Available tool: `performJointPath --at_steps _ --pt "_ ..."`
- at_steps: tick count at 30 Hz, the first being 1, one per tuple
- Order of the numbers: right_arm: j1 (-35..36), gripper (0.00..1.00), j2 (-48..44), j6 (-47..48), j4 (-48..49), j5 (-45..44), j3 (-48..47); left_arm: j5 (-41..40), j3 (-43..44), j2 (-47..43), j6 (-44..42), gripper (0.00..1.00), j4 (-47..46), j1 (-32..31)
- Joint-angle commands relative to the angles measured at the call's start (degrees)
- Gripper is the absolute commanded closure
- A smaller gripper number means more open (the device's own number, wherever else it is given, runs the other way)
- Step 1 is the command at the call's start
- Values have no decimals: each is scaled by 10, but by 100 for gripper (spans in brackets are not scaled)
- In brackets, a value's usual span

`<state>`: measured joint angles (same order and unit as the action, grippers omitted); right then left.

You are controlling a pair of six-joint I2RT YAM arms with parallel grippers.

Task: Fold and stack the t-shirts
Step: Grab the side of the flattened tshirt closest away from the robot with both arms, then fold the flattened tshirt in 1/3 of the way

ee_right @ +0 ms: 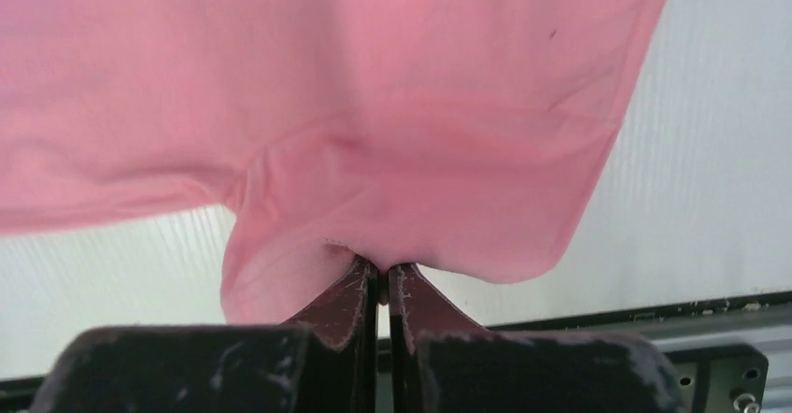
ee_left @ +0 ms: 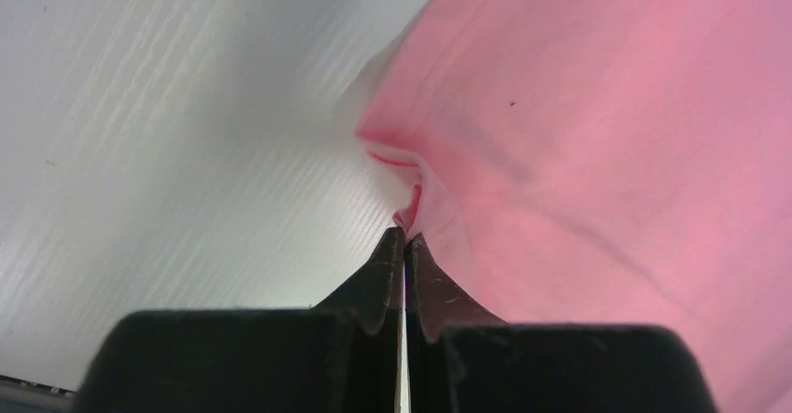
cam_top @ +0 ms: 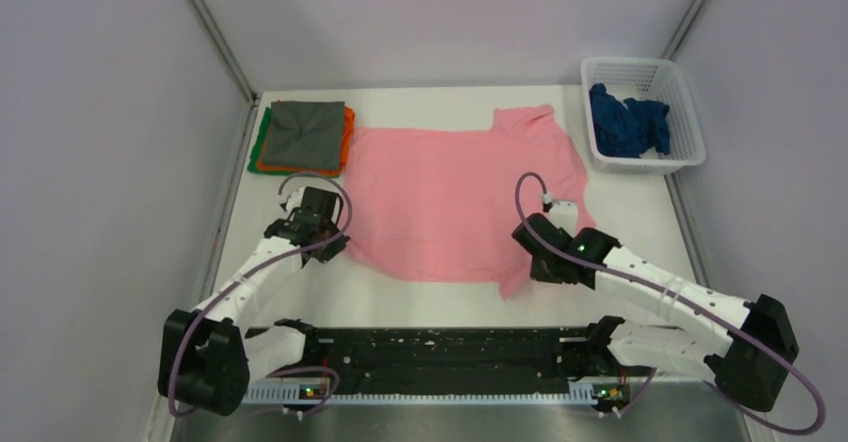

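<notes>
Left gripper [ee_left: 403, 237] and right gripper [ee_right: 381, 268] are pinching the pink t-shirt [cam_top: 450, 187] along its near edge, jaws pressed together; lifting both evenly should be keeping the fold straight.

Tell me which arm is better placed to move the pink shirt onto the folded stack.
Left, likely: left hand grips the pink shirt nearest the folded stack; right hand grips the opposite side.
</notes>
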<state>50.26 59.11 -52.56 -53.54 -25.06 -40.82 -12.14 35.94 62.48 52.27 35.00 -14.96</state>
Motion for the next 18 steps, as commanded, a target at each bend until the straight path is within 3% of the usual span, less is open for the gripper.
performJointPath --at_steps 1,18 --pt "-62 100 3 83 53 -40 -58 7 55 37 -24 100 -31 9" --pt "-215 100 129 227 198 -11 -166 28 157 161 -60 100 -65 76"
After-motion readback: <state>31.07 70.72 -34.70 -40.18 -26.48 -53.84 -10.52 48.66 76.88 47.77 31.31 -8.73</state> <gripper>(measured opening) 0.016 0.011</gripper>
